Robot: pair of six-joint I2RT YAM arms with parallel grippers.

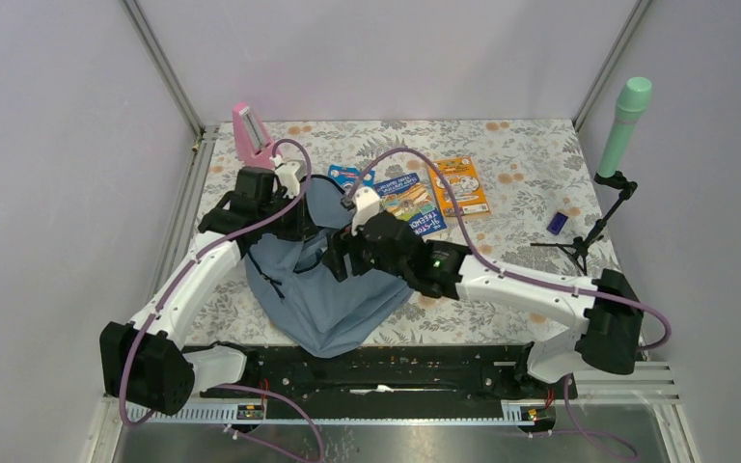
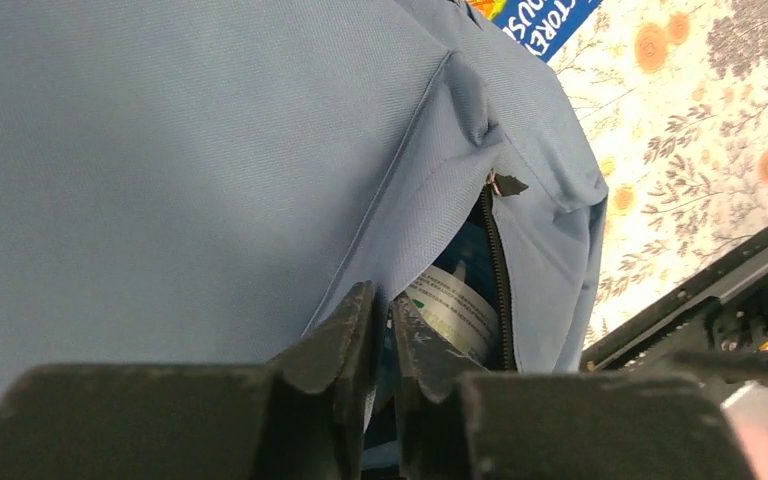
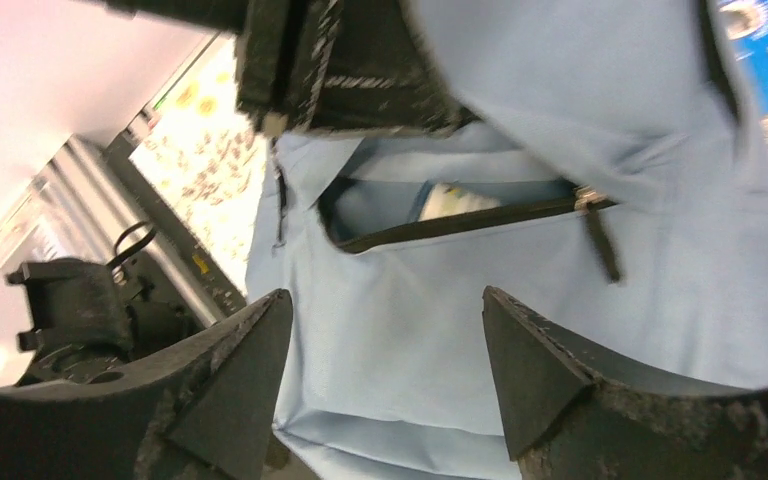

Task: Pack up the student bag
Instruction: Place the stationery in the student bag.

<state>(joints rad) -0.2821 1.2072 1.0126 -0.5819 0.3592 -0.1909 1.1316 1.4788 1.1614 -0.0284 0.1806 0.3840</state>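
Left fingers pinch backpack pocket edge; right fingers spread, empty. Blue book reads "STORE", cut off. White label inside pocket unreadable.

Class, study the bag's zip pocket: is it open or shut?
Open. The student bag's zip gapes apart, and a white-labelled item shows inside.

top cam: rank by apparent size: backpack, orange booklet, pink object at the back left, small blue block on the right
1. student bag
2. orange booklet
3. pink object, close to the booklet, so those two are unsure
4. small blue block
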